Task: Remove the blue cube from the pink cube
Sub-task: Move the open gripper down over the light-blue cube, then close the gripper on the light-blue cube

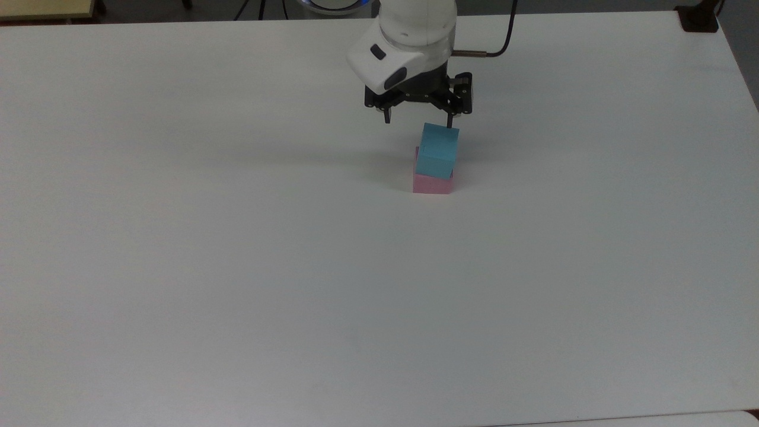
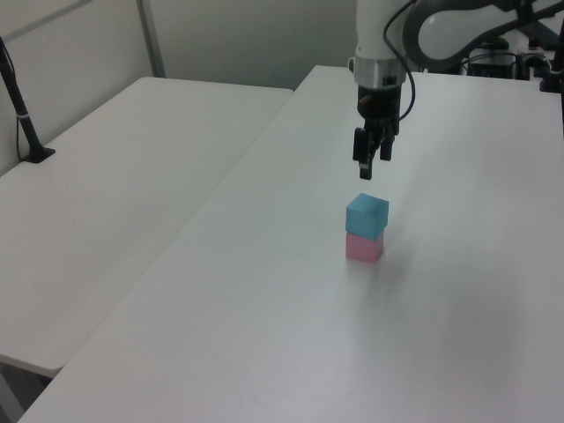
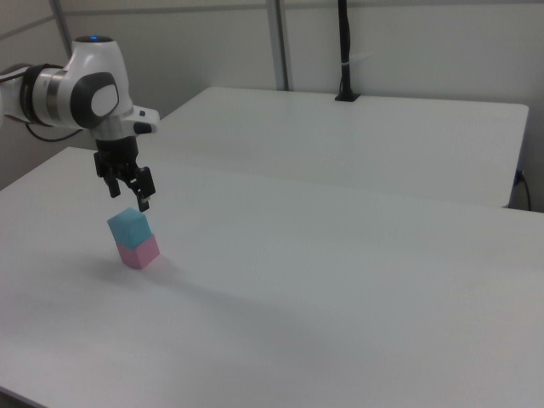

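The blue cube (image 1: 438,150) (image 2: 367,216) (image 3: 128,227) rests on top of the pink cube (image 1: 432,183) (image 2: 364,248) (image 3: 138,252), turned slightly against it, on the white table (image 1: 237,267). My gripper (image 1: 418,123) (image 2: 366,170) (image 3: 127,198) hangs open a short way above the stack, its black fingers pointing down. In the top view its fingertips stand wider apart than the cube, and one fingertip (image 1: 450,124) lies just over the blue cube's far edge. Nothing is between the fingers.
A second white table (image 2: 106,203) (image 3: 357,136) adjoins this one. A black post (image 2: 22,115) (image 3: 344,51) stands on that second table. A dark clamp (image 1: 698,18) sits at the far right corner in the top view.
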`<state>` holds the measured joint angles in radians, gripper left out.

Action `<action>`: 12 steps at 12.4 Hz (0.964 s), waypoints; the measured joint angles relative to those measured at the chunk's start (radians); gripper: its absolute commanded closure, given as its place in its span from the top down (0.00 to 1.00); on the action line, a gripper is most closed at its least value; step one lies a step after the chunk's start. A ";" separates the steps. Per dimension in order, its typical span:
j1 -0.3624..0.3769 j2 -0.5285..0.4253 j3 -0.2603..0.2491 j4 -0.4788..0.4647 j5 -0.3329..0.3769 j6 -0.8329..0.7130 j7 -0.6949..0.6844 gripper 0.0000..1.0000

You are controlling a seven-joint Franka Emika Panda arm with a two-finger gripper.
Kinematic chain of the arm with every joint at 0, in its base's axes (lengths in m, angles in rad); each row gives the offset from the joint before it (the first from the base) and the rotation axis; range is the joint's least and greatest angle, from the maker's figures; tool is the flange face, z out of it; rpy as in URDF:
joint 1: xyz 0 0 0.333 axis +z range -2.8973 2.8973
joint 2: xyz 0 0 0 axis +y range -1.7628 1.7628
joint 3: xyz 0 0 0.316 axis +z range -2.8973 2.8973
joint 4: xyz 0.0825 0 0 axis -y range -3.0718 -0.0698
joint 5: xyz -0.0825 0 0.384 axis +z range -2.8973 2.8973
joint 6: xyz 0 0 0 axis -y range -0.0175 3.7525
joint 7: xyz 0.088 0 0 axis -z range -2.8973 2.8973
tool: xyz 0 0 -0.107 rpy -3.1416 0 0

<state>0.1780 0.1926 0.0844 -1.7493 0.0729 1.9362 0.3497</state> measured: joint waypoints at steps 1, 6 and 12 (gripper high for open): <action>0.004 0.012 0.007 0.000 -0.005 0.000 0.017 1.00; 0.051 0.083 0.016 -0.001 -0.085 0.052 0.141 1.00; 0.075 0.119 0.017 0.002 -0.120 0.079 0.191 0.47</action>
<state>0.2530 0.3120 0.1013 -1.7478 -0.0474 2.0150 0.5405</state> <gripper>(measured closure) 0.282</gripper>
